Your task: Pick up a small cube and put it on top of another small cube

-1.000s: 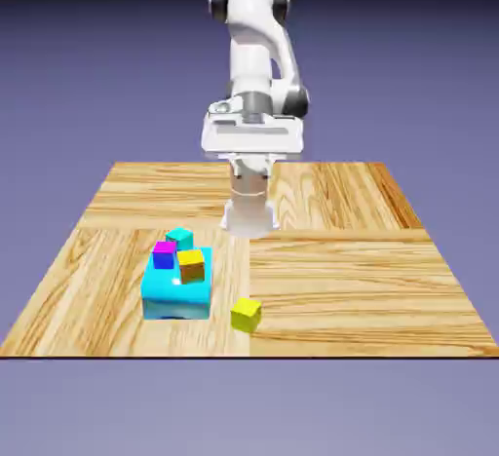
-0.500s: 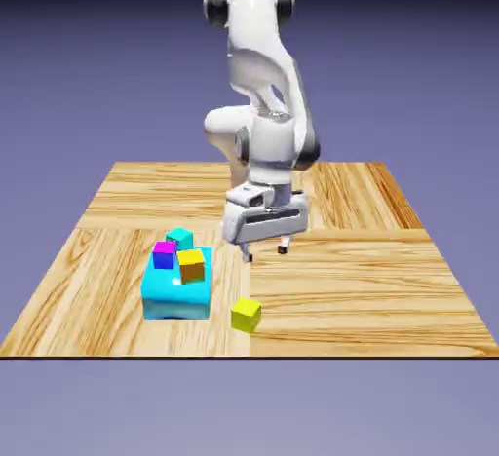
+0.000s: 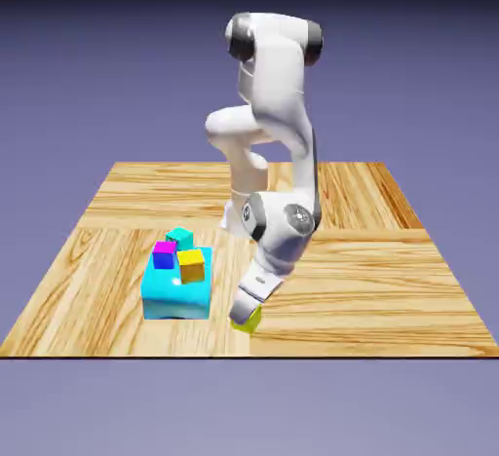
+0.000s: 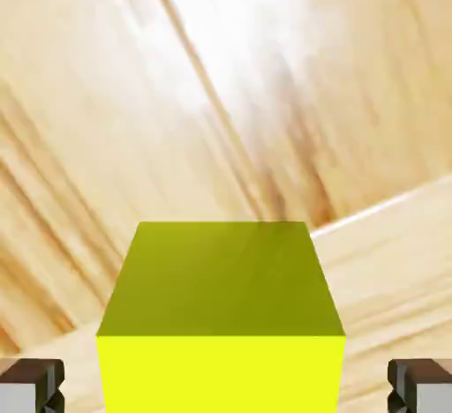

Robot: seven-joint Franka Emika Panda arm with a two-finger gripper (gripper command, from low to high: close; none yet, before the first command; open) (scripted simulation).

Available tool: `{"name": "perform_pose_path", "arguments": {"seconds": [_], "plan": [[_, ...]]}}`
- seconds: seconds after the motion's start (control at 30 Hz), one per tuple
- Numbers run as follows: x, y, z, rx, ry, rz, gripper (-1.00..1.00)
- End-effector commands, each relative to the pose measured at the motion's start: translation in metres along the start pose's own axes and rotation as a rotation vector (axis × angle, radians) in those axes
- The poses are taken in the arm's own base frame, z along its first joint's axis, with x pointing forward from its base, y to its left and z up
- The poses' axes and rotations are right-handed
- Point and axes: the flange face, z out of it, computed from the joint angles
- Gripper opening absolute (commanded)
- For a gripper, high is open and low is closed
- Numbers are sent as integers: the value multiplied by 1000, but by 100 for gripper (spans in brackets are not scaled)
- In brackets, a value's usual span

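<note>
Our tool (image 4: 226,386) stands open around the yellow cube (image 4: 221,371), with a gap between each fingertip and the cube's sides, so we grip nothing. Going left to right in the exterior view, we have the big cyan block (image 3: 175,300) first, with the purple cube (image 3: 164,255), the small cyan cube (image 3: 179,237) and the orange cube (image 3: 192,267) crowded at its top. If we swing low toward them, we could clip the block or knock a small cube loose. We are not told which one is to carry ours; a wrong guess would spoil the stack. Next comes the yellow cube, on the counter (image 3: 390,293), partly hidden by the hand. If we close off-centre, one finger would touch first and push or twist it. If we close too high, we would pinch only its upper part, and it could slip out during the lift.
</note>
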Motion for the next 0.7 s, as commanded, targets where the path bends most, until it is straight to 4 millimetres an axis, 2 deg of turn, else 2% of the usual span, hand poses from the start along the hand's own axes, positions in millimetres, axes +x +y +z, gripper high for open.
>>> {"name": "perform_pose_path", "arguments": {"seconds": [0.0,0.17,0.2,0.27,0.3,0.4,0.53,0.57,0.63,0.67], "plan": [[0,0,0,0,0,0,-100],[-5,6,-72,10,0,19,-100],[-8,14,-82,38,-7,85,-100],[-21,46,-103,104,-36,248,-100],[-32,69,-109,126,-57,323,-100],[-79,141,-116,183,-129,540,-100],[-160,220,-121,275,-232,821,-100],[-175,232,-118,274,-249,853,-100],[-176,234,-114,251,-251,841,-100],[-175,230,-99,250,-251,840,-100]]}}
